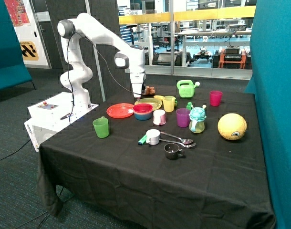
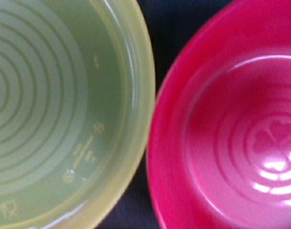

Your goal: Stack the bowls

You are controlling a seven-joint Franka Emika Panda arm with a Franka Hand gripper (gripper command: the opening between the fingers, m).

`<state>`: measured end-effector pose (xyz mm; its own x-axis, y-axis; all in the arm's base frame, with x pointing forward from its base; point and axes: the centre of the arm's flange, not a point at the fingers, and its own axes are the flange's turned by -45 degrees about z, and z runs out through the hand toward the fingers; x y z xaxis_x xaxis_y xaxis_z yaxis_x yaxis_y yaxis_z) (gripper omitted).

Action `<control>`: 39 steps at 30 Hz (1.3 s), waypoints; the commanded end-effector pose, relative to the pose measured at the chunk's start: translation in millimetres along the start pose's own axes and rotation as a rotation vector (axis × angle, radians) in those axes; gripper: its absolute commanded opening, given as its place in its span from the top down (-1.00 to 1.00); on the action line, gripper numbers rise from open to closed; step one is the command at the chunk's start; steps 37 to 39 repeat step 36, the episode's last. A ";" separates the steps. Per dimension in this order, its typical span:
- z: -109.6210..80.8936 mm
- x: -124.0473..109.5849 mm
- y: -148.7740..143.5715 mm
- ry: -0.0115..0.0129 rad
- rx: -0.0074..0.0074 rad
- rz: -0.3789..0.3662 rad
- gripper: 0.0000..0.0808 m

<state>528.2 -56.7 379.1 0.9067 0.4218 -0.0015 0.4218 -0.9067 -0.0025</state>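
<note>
The pink-red bowl sits nested in the bright blue bowl near the middle of the table. It fills one side of the wrist view, showing its clover-marked bottom. My gripper hangs just above and behind this pair, over the edge of the yellow-green plate, which also shows in the wrist view. A long yellow thing, possibly a toy, lies behind the plate beside a yellow cup. The gripper itself does not show in the wrist view.
An orange-red plate lies beside the blue bowl. Around it stand a green cup, a white-pink cup, a purple cup, a sippy bottle, a white mug, spoons, a dark cup, a yellow ball and a green watering can.
</note>
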 end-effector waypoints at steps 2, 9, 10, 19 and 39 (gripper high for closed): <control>-22.4 -18.4 5.8 0.0016 -0.0025 0.021 -0.10; -30.7 -32.0 4.6 0.0015 -0.0025 0.013 -0.08; -31.2 -33.5 4.8 0.0015 -0.0025 0.013 -0.08; -32.7 -47.6 15.0 0.0016 -0.0025 0.043 -0.07; -36.8 -45.4 24.5 0.0016 -0.0025 0.031 -0.05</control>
